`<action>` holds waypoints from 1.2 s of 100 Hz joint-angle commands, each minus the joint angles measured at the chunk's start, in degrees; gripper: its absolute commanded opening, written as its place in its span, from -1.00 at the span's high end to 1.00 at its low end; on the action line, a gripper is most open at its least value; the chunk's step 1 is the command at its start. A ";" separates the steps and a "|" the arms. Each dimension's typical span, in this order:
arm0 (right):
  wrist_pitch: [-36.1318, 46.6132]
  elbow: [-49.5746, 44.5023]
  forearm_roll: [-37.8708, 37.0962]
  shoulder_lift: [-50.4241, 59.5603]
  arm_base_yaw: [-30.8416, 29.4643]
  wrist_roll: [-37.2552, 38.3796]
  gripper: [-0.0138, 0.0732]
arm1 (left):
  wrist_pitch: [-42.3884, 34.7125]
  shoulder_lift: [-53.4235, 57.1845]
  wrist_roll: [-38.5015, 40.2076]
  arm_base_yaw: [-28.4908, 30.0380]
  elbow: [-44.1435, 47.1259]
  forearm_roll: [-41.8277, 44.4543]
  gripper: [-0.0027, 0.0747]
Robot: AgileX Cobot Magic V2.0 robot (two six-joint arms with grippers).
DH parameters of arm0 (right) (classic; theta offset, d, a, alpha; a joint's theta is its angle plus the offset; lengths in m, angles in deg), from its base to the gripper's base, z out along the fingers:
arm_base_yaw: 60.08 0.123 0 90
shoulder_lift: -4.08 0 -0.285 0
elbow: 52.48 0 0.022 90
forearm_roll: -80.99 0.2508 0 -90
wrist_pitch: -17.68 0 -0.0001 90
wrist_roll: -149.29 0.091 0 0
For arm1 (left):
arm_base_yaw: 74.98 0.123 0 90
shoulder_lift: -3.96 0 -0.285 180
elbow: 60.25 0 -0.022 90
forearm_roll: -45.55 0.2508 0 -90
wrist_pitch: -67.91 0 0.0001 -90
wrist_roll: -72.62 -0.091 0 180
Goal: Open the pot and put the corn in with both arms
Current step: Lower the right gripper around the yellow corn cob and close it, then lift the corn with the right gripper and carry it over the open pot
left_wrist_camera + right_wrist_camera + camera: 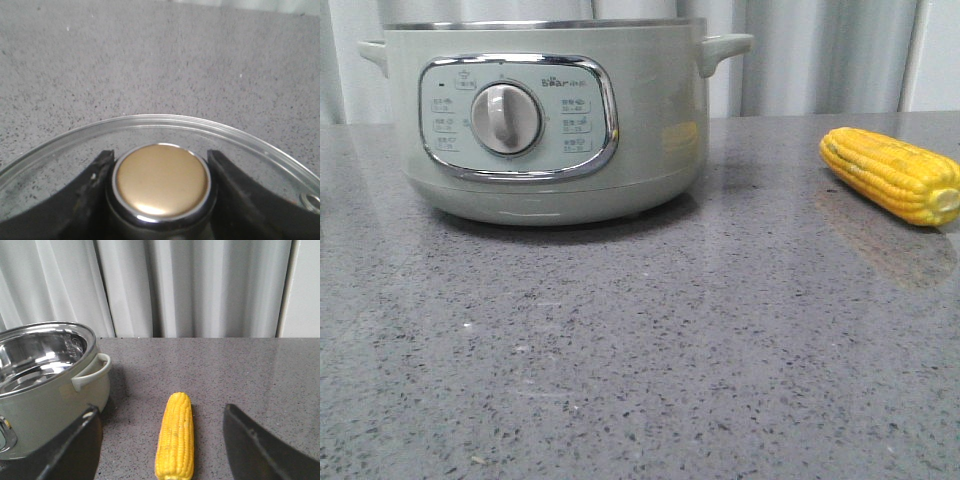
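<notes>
Left gripper (159,200) pinched the lid (150,122) knob; right gripper (160,450) was spread wide, corn (892,174) on the table ahead. Pot (550,120) open, corn at its 3 o'clock. Cob looked rigid, probably slick; grab mid-length.

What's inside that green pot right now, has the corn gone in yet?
The pot is open, and the right wrist view shows only its shiny steel inner wall; the bottom is hidden. The corn lies outside on the table. The left gripper holds the glass lid by its knob.
</notes>
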 commanded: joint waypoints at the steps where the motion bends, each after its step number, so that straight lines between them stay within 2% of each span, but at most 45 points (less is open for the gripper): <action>1: 4.01 1.46 0.45 -0.66 0.09 -0.51 -0.30 | -4.36 0.08 0.52 -0.31 -2.03 0.20 0.51; 15: 4.01 1.46 0.45 -0.66 0.09 -0.51 -0.30 | -2.58 -2.20 0.52 -0.31 -2.03 0.20 0.51; 20: 4.01 1.46 0.45 -0.66 0.09 -0.51 -0.30 | -1.90 -2.84 0.52 -0.31 -2.03 0.20 0.45; 37: 4.01 1.46 0.45 -1.15 0.09 -0.51 -0.30 | -1.11 -3.17 0.52 -0.31 -2.03 0.20 -0.06; 51: 3.77 2.16 1.56 -5.57 1.04 -0.51 -0.30 | -1.11 -1.01 0.52 -0.31 -2.03 0.13 -0.26; 64: 0.50 5.52 1.96 -13.49 2.79 -0.51 -0.30 | -0.96 4.97 0.52 -0.31 -2.03 0.06 -0.27; 83: -4.05 15.27 -0.35 -31.48 3.04 -0.51 -0.30 | -0.42 17.75 0.52 -0.31 -2.03 0.06 -0.26; 104: -13.15 27.01 -3.80 -50.41 3.04 -0.51 -0.30 | 7.29 33.79 0.52 -0.31 -2.03 0.06 -0.26; 120: -18.72 32.49 -3.80 -59.80 3.04 -0.51 -0.30 | 12.73 43.35 0.52 -0.31 -2.03 0.06 -0.26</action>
